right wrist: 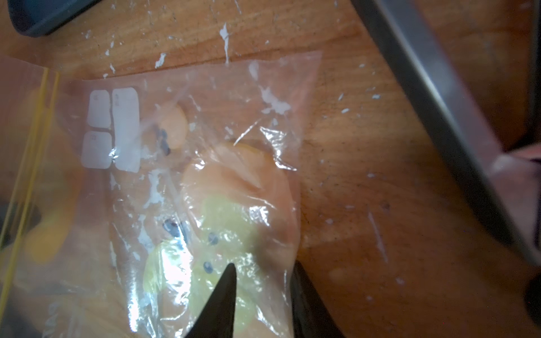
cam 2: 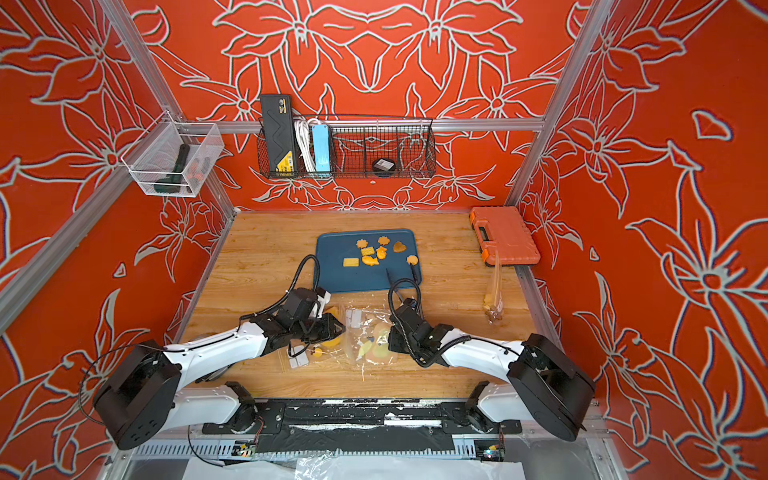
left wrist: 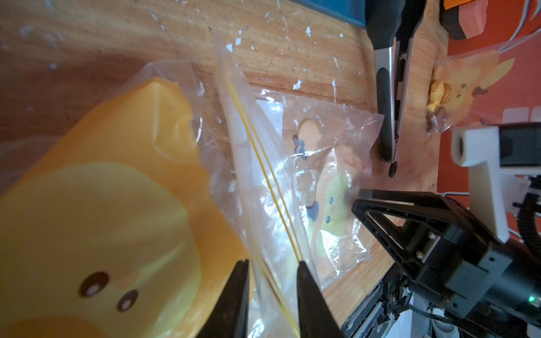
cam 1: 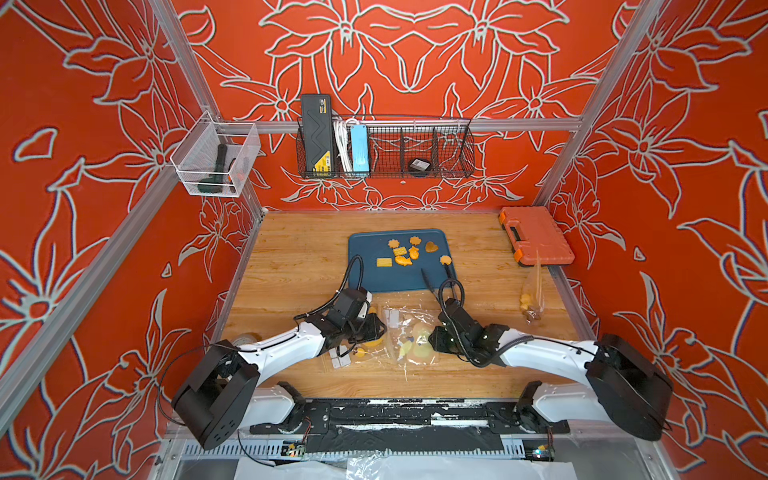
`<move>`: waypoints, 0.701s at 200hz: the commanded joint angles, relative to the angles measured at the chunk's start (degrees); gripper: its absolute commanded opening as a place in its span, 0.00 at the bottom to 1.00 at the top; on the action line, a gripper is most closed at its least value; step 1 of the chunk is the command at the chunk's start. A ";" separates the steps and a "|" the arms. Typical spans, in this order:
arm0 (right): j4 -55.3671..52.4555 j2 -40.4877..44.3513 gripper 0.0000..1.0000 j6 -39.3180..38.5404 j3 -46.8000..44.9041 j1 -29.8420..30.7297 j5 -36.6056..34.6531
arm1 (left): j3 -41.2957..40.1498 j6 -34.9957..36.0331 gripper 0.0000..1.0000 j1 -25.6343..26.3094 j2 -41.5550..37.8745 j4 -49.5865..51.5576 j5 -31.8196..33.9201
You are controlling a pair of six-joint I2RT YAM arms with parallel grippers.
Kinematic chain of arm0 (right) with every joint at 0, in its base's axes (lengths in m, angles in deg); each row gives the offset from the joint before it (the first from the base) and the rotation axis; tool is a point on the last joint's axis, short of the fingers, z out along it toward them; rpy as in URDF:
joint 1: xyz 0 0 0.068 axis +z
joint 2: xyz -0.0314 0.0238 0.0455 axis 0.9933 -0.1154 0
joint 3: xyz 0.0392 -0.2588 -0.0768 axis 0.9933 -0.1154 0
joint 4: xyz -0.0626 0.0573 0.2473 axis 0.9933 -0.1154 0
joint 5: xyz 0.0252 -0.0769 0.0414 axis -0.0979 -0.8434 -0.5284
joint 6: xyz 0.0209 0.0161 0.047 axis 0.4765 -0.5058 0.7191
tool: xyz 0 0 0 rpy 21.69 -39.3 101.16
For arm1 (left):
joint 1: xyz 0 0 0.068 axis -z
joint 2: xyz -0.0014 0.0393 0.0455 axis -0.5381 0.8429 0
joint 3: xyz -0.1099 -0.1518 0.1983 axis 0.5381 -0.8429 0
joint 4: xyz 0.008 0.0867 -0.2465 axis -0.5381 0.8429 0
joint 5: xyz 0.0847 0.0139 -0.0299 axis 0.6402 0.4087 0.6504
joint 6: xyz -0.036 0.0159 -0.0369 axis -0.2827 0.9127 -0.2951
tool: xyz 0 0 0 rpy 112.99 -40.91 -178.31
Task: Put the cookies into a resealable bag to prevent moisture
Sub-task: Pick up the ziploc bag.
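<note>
Several cookies lie on the blue tray. The resealable bag, clear with a pale yellow figure and white squares, lies flat on the table between both grippers. My left gripper is part open. The bag's yellow-lined zip edge rises between its jaws, which stand apart. My right gripper is also part open. It straddles the bag's opposite side edge, one finger over the film and one on the wood beside it.
A second bag with a bright yellow figure lies under the left gripper. A third bag holding cookies stands at the right, near the orange case. Black-handled tongs lie across the tray's near edge, close to the right wrist.
</note>
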 commanded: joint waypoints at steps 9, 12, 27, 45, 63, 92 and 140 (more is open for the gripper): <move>-6.18 -2.38 0.32 1.72 -2.87 -0.19 -0.29 | -2.11 -2.79 0.23 -0.34 0.61 -2.08 -2.12; -6.08 -2.36 0.32 1.75 -2.91 -0.18 -0.28 | -2.20 -3.05 0.22 -0.36 0.54 -2.13 -2.19; -5.64 -2.62 0.29 2.43 -3.08 -0.14 -0.37 | -2.39 -3.67 0.14 -0.36 -0.01 -2.19 -2.45; -5.09 -2.63 0.26 3.03 -3.35 -0.19 -0.59 | -2.31 -3.74 0.00 -0.36 -1.23 -1.21 -1.40; -4.85 -1.63 0.25 3.16 -3.46 -0.15 -0.80 | -1.60 -3.01 0.00 -0.36 -2.98 0.94 0.15; -6.89 8.07 0.35 1.98 -3.32 -0.09 -4.42 | 3.12 0.38 0.00 -0.32 -7.77 8.53 4.56; -16.39 29.18 0.98 -11.20 1.01 -0.85 -13.41 | 19.22 11.47 0.00 -2.40 -11.25 24.90 14.56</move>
